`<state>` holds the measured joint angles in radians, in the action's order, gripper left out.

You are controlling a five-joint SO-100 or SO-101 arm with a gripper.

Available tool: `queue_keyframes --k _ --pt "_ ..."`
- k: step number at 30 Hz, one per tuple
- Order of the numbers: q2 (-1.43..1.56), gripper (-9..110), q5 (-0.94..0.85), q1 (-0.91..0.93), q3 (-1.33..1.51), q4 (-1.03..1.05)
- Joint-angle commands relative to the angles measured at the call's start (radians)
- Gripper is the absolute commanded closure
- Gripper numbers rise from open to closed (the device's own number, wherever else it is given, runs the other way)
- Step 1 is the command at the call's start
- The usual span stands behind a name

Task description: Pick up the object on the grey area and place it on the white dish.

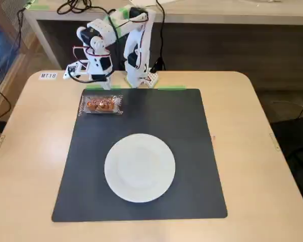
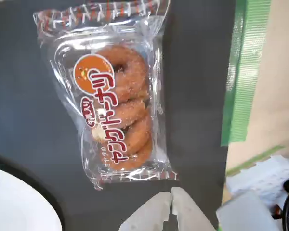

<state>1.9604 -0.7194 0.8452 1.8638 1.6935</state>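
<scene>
Snack packet (image 1: pixel 101 105) lies flat on the grey mat (image 1: pixel 192 151), in the mat's far left corner in the fixed view, well apart from the white dish (image 1: pixel 140 167), which sits near the mat's centre. In the wrist view the packet (image 2: pixel 111 96) is a clear crinkled wrapper with red-and-white striped sealed ends, holding small sugared ring doughnuts stacked in a row. An orange round emblem and red Japanese lettering run along the wrapper; the characters cannot be read with confidence. The end effector (image 2: pixel 171 204) enters the wrist view from the bottom edge, its two white fingertips pressed together, nothing between them, just short of the packet's near end and not touching it. Green tape (image 2: pixel 241 72) runs along the mat edge. A white label reading "MT18" (image 1: pixel 48 75) is fixed to the light wooden bench (image 1: pixel 272 166). The white arm (image 1: pixel 136 45) stands at the bench's far edge, folded low over the packet's corner.
</scene>
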Motion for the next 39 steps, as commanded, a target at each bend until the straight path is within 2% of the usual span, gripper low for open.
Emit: queue_keyframes --k 1,11,16,23,26,29,34,39 --pt "0.037 101 -0.032 0.031 -0.028 0.003" --pt "0.048 101 -0.054 0.048 -0.031 0.003" --pt "0.078 101 -0.072 0.140 -0.025 -0.006" --pt "0.080 101 -0.118 0.115 0.008 -0.006" --pt "0.075 91 -0.120 0.104 0.008 -0.009" --pt "0.055 86 -0.123 0.100 0.006 -0.009" --pt "0.026 67 -0.120 0.095 0.008 -0.009" --pt "-0.029 57 -0.115 0.095 0.002 -0.011"
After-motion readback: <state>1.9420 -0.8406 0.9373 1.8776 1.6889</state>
